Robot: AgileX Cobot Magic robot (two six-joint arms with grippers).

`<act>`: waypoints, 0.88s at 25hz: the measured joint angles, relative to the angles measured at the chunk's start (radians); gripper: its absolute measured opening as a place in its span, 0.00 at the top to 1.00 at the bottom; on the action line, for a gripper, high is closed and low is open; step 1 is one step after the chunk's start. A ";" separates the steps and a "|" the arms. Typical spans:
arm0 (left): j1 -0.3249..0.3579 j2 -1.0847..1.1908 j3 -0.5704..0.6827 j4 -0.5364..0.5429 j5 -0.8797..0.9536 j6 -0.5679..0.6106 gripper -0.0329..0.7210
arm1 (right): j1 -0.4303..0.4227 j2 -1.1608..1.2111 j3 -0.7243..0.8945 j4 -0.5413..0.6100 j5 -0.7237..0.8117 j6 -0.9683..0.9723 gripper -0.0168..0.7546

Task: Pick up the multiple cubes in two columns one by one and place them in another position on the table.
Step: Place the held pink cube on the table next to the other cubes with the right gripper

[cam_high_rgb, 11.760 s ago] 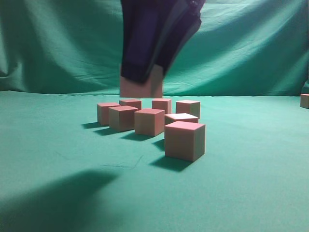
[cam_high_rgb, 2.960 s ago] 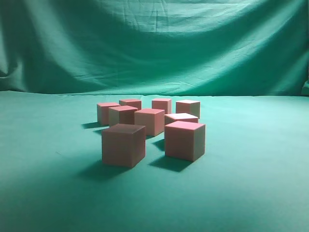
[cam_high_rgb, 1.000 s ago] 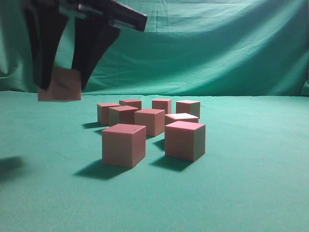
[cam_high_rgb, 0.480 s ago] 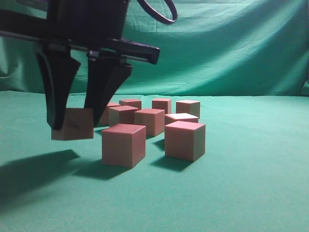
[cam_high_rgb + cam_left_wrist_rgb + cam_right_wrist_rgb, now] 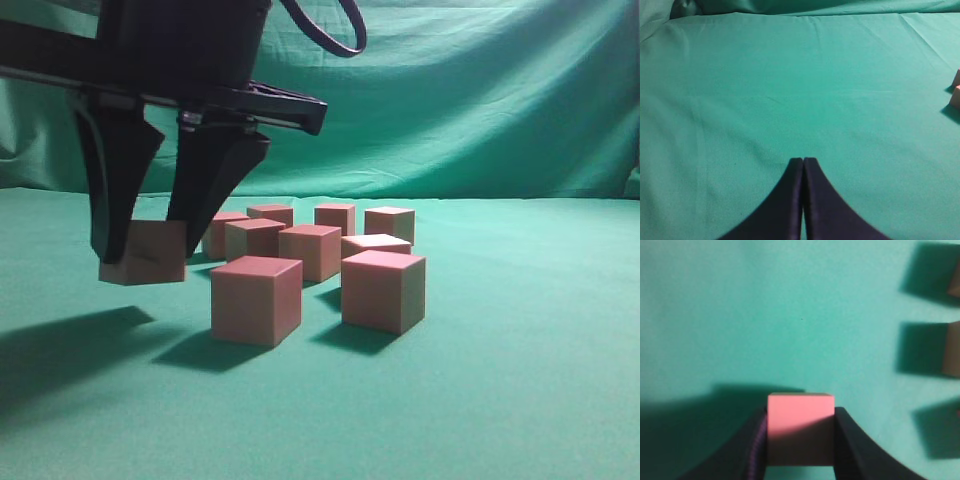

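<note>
My right gripper [image 5: 143, 250] is shut on a pinkish-red cube [image 5: 143, 252] and holds it a little above the green table [image 5: 500, 400], left of the cube group. The right wrist view shows this cube [image 5: 800, 427] between the two dark fingers of the gripper [image 5: 801, 415]. Several cubes stand in two rows on the cloth; the nearest two are the left one [image 5: 256, 299] and the right one [image 5: 383, 290]. My left gripper [image 5: 803, 161] is shut and empty over bare cloth; it does not show in the exterior view.
A draped green curtain [image 5: 480, 100] closes the back. Parts of two cubes [image 5: 956, 97] show at the right edge of the left wrist view. Dark cube shadows [image 5: 922, 347] lie at the right of the right wrist view.
The right gripper has come down with the cube from curtain height to just above the cloth and shifted slightly right. The cubes on the table have not moved in the last second.
</note>
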 joint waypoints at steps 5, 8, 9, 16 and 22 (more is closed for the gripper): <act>0.000 0.000 0.000 0.000 0.000 0.000 0.96 | 0.000 0.000 0.005 -0.004 0.013 0.022 0.63; 0.000 0.000 0.000 0.000 0.000 0.000 0.96 | 0.000 0.000 0.035 -0.006 0.005 0.034 0.63; 0.000 0.000 0.000 0.000 0.000 0.000 0.96 | 0.000 -0.002 0.048 -0.006 0.000 0.036 0.63; 0.000 0.000 0.000 0.000 0.000 0.000 0.96 | 0.000 -0.010 0.069 -0.006 -0.032 0.041 0.63; 0.000 0.000 0.000 0.000 0.000 0.000 0.96 | 0.000 -0.010 0.070 -0.006 -0.043 0.043 0.63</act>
